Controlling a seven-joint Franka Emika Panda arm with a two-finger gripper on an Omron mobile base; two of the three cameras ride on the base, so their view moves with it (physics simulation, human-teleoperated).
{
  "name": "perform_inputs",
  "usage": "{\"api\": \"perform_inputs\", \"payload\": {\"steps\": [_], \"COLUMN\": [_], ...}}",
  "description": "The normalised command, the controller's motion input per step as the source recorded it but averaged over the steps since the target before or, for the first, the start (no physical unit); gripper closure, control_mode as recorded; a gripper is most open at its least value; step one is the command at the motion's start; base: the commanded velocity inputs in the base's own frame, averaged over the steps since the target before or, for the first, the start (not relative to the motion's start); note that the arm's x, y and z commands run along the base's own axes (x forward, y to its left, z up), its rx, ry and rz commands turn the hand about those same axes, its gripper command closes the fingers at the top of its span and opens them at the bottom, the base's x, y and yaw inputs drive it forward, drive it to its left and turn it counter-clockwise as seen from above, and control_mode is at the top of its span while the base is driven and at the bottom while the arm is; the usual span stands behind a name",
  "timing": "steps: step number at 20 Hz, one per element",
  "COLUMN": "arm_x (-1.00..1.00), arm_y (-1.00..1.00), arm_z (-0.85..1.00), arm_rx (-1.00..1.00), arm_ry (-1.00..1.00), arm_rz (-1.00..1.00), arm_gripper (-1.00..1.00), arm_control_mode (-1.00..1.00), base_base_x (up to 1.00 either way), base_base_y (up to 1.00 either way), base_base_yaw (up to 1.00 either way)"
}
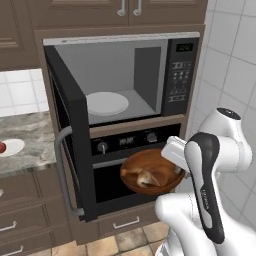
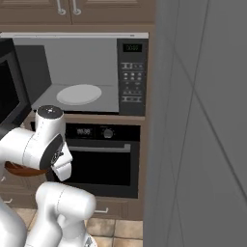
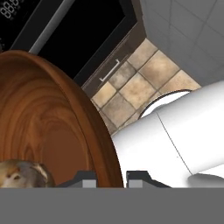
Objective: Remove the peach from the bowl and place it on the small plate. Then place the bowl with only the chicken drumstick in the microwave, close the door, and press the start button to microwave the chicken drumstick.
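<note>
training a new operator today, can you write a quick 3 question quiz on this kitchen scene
1. True or false: the microwave door is shut.
2. What lies in the bowl that the gripper holds? A) peach B) chicken drumstick C) nothing
3. Fill in: the peach sits on the small ____ on the counter.

Key: 1 false, the door stands open. 2 B. 3 plate.

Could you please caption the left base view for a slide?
Gripper holds bowl with drumstick below the open microwave.
</note>
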Motion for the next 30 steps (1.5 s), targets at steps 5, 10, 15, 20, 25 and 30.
{"api": "perform_inputs", "payload": {"steps": [5,10,15,20,25,30], "arm_x": [0.0,0.0,0.08,0.8,1.0,0.85], "arm_y": [0.0,0.0,0.0,0.1,0.28,0.09], "arm_z": [0.0,0.0,0.0,0.01,0.07,0.26], "arm_rx": [0.0,0.0,0.02,0.09,0.06,0.09], "arm_ry": [0.0,0.0,0.0,-0.03,-0.05,-0.09], "arm_rz": [0.0,0.0,0.0,-0.03,-0.1,-0.12], "arm_gripper": [1.0,1.0,1.0,1.0,1.0,1.0], "arm_control_mode": [1.0,1.0,-1.0,-1.0,-1.0,-1.0], "base_base_x": [0.06,0.03,0.12,0.0,0.0,0.0], "base_base_y": [0.0,0.0,-0.01,0.0,0.0,0.0], "base_base_yaw": [0.04,0.01,0.0,0.0,0.0,0.0]}}
